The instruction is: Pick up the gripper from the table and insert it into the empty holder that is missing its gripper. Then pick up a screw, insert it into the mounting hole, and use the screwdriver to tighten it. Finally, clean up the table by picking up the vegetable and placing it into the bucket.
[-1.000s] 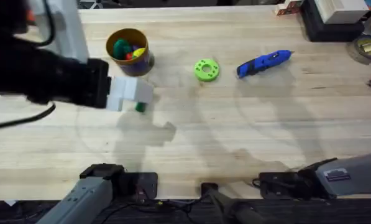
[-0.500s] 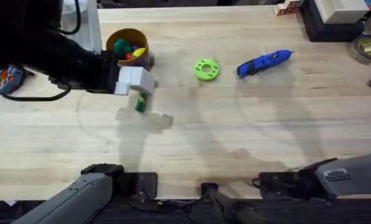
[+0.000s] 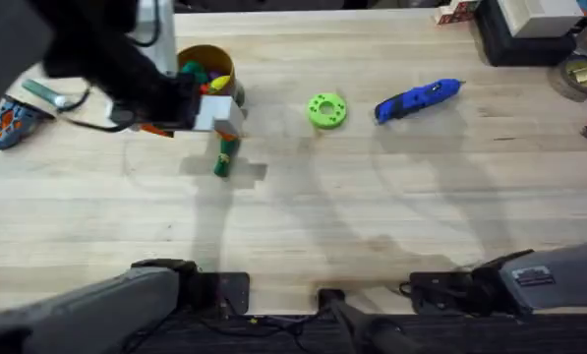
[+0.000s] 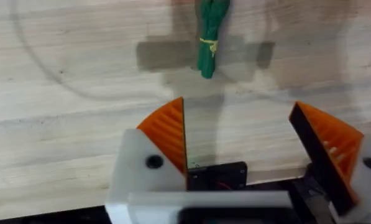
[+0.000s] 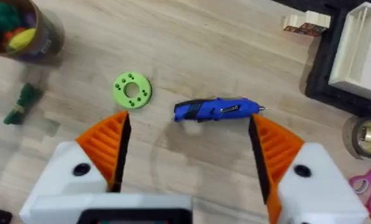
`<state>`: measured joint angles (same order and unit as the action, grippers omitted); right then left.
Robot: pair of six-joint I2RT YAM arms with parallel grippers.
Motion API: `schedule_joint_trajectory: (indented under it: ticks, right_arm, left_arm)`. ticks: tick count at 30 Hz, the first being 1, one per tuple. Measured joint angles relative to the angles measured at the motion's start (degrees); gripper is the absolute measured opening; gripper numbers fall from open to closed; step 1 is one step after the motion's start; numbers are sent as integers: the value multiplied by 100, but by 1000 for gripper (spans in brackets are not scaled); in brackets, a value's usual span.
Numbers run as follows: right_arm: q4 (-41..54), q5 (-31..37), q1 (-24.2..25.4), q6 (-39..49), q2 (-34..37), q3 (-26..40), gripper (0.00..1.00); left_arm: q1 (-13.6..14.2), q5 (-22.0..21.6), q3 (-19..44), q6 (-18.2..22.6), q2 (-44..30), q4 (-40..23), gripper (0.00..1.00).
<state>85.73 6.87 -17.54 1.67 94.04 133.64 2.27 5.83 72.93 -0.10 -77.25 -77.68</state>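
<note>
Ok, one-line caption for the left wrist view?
Open orange-padded left gripper above the slender dark-green toy vegetable lying on the wooden table.

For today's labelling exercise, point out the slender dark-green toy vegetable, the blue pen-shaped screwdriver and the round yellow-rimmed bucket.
slender dark-green toy vegetable (image 4: pixel 209 38), left wrist view, its tied middle
blue pen-shaped screwdriver (image 5: pixel 215 110), right wrist view, mid-body
round yellow-rimmed bucket (image 3: pixel 201 52), overhead view, far rim

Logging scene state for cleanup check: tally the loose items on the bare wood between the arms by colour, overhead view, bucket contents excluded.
Green: 2, the vegetable and the disc
Blue: 1, the screwdriver
Yellow-rimmed: 1, the bucket
Total: 4
</note>
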Motion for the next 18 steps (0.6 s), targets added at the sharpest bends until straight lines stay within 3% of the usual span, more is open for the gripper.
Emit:
schedule_joint_trajectory:
  ticks: [10, 18]
  right_arm:
    - [0, -1, 0, 0, 0, 0, 994]
    - [-1, 0, 0, 0, 0, 0, 994]
  left_arm:
    - [151, -386, -33, -205, -687, 655, 987]
    - [355, -530, -920, -299, -687, 1420, 987]
